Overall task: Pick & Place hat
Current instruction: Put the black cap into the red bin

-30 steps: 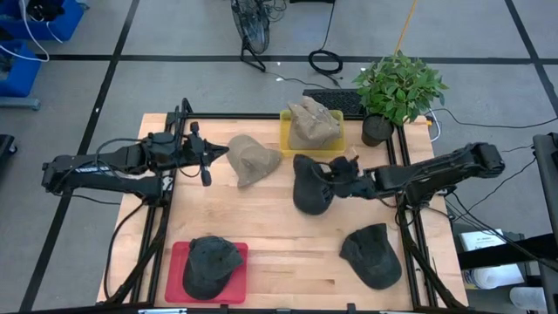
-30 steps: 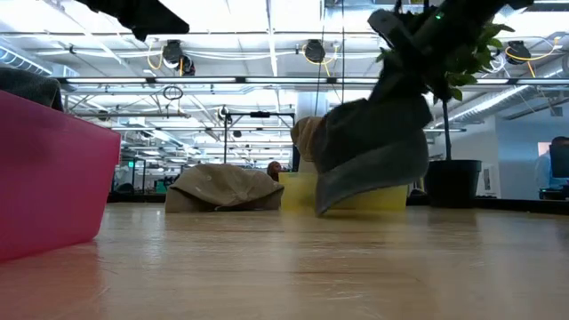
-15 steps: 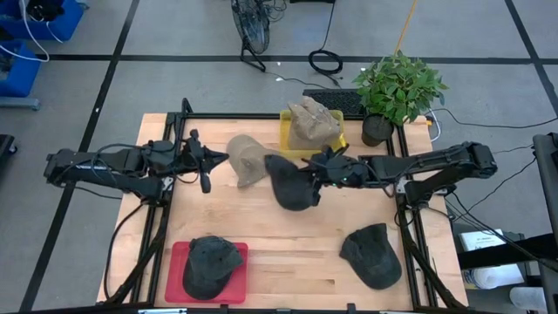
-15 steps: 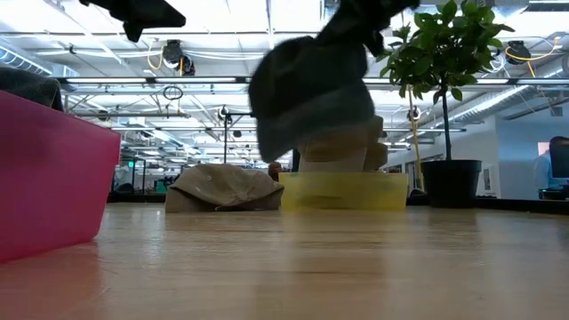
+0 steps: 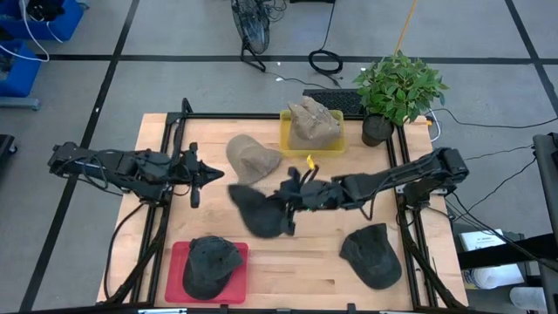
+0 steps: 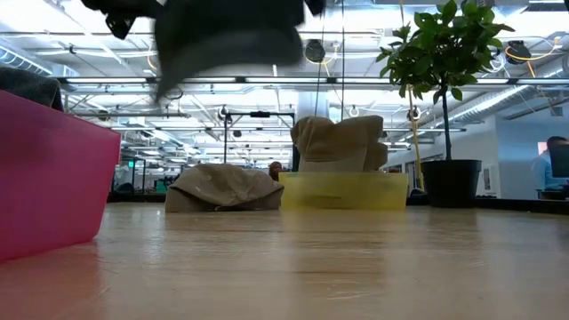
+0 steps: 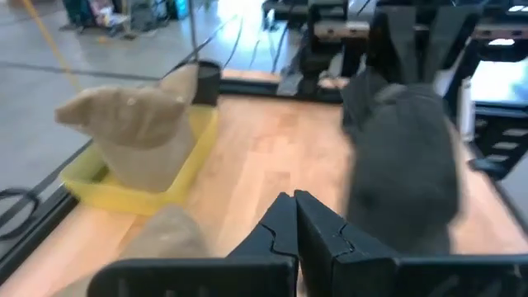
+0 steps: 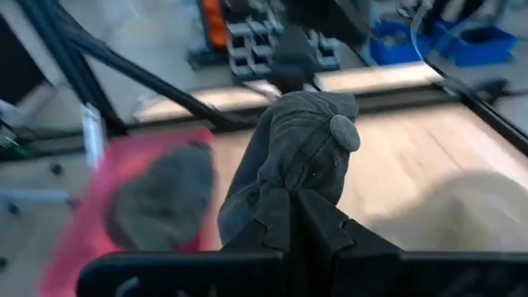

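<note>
My right gripper (image 5: 292,197) reaches over the table's middle from the right and is shut on a dark grey hat (image 5: 256,212), which shows high up in the low view (image 6: 227,40). A red tray (image 5: 177,262) at the near left holds another dark hat (image 5: 212,266). My left gripper (image 5: 196,174) hovers left of centre, shut and touching nothing, its fingers (image 7: 294,221) closed together. A tan hat (image 5: 253,159) lies on the table. Another tan hat (image 5: 312,126) sits in a yellow tray (image 5: 285,138). My right gripper pinches the dark grey hat between its two fingers (image 8: 290,216) by the cloth of the crown (image 8: 280,188). The fingers come roughly level from the table's right side. The hat is lifted clear of the table, its button top (image 8: 342,132) close to the gripper's fingertips.
A third dark hat (image 5: 373,253) lies on the table at the near right. A potted plant (image 5: 397,87) stands at the far right corner. Black frame rails (image 5: 161,235) run along the table's left and right sides. Bare wood shows along the near middle.
My right gripper has carried the dark grey hat from right of the table's middle toward the left and near edge, closer to the red tray. In the low view the hat has risen and moved leftward. The gripper has stayed shut on it.
</note>
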{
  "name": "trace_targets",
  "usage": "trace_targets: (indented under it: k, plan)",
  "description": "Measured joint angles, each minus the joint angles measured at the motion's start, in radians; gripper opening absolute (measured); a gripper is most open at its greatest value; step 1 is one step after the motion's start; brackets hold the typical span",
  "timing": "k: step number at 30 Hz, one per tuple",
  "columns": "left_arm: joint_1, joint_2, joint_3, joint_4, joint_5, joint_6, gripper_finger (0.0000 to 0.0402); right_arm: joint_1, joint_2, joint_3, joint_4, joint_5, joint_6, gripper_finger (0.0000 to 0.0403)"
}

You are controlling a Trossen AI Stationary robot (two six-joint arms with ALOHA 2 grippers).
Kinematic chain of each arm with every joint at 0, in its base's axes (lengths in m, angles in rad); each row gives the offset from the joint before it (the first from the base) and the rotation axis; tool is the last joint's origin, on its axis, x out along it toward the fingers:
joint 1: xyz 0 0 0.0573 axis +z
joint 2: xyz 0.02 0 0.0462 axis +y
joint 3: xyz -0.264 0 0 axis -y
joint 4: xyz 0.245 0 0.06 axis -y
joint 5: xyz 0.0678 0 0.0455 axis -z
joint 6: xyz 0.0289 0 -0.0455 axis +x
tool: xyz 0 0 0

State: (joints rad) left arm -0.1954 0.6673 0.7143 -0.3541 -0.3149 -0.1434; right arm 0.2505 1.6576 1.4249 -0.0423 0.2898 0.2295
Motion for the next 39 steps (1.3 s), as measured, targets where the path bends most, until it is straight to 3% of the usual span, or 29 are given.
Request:
trace_targets:
  k: [12,24,39]
  plan:
    - [-0.065,-0.088,0.000,-0.003,0.002,0.019,0.0001,0.117,0.262,0.192,0.225,0.081,0.097,0.0000]
    - [-0.067,-0.087,0.000,-0.016,0.002,0.032,0.0001,0.156,0.486,0.421,0.255,0.103,0.099,0.0000]
    - [-0.067,-0.087,0.000,-0.016,0.002,0.009,0.0001,0.158,0.649,0.485,0.326,-0.009,0.051,0.0000]
